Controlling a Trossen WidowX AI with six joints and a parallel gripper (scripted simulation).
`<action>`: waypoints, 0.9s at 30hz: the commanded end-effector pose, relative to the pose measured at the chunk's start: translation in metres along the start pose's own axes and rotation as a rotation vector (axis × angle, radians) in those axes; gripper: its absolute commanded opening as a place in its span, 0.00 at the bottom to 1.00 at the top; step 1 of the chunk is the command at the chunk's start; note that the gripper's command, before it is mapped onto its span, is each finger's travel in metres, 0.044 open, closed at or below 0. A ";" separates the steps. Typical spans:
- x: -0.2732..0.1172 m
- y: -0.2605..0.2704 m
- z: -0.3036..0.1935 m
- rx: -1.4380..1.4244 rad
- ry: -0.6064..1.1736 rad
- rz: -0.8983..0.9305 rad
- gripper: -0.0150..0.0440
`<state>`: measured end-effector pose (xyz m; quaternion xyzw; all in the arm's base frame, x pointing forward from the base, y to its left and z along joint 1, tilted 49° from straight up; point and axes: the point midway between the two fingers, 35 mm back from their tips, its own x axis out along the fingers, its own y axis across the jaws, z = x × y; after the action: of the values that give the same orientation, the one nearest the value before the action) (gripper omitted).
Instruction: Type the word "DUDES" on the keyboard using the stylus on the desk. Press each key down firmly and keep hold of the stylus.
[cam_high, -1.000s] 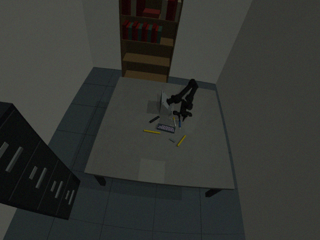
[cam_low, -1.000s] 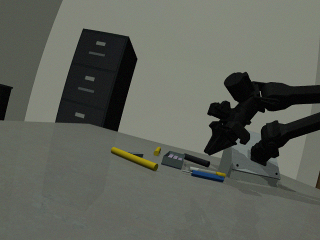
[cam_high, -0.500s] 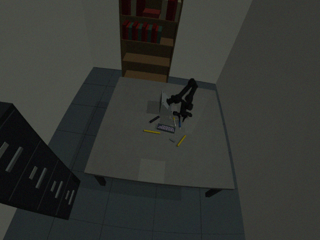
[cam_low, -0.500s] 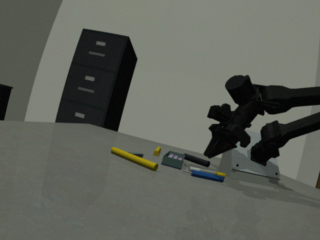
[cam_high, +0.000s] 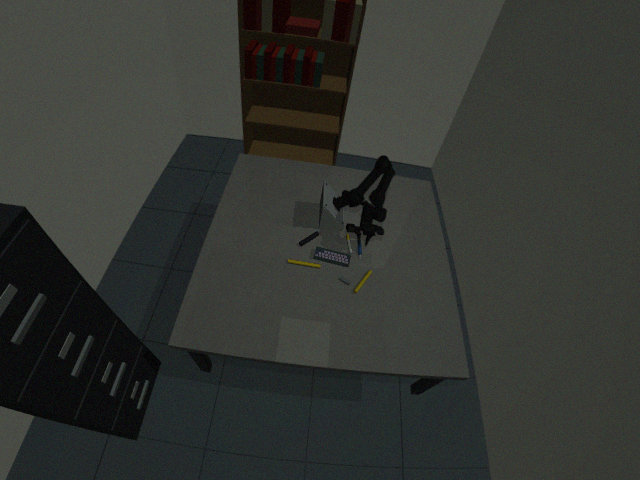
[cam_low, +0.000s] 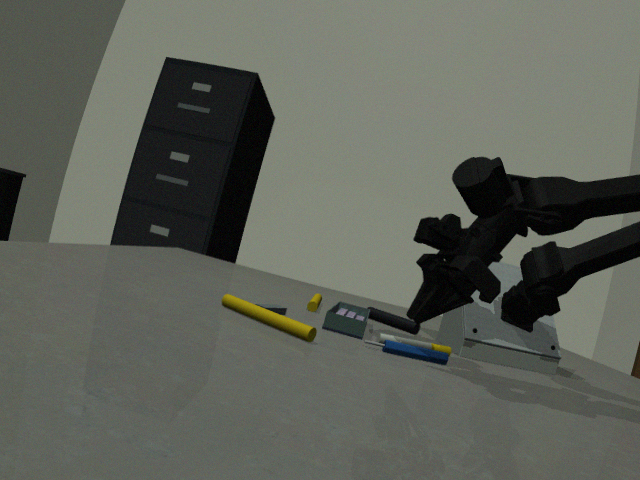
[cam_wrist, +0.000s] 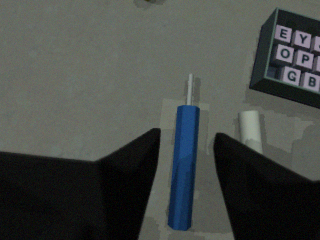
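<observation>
a black gripper (cam_high: 368, 240) (cam_low: 415, 317) (cam_wrist: 187, 138), jaws apart, hovers over a blue stylus (cam_high: 359, 249) (cam_low: 415, 351) (cam_wrist: 184, 167) lying well inside the table's (cam_high: 248, 330) (cam_low: 206, 413) (cam_wrist: 75, 100) edges; the wrist view shows keyboard (cam_high: 331, 256) (cam_low: 345, 326) (cam_wrist: 259, 70) letters, unreadable from above.

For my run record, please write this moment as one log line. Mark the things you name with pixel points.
fingers: open, above desk | blue stylus (cam_high: 359, 248) (cam_low: 415, 351) (cam_wrist: 185, 167): lying between them, ungripped | keyboard (cam_high: 331, 256) (cam_low: 345, 321) (cam_wrist: 287, 85): untouched

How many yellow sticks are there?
2: one beside the keyboard, one past the small grey piece. The marker is only yellow-ended.
</observation>
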<state>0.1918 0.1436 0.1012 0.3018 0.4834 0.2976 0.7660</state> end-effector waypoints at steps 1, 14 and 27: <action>0.003 -0.003 -0.003 0.011 0.004 -0.006 0.51; 0.010 -0.003 -0.007 0.011 0.004 -0.006 0.51; 0.016 -0.003 -0.010 0.011 0.004 -0.006 0.51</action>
<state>0.1901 0.1549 0.0908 0.3022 0.4833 0.2979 0.7658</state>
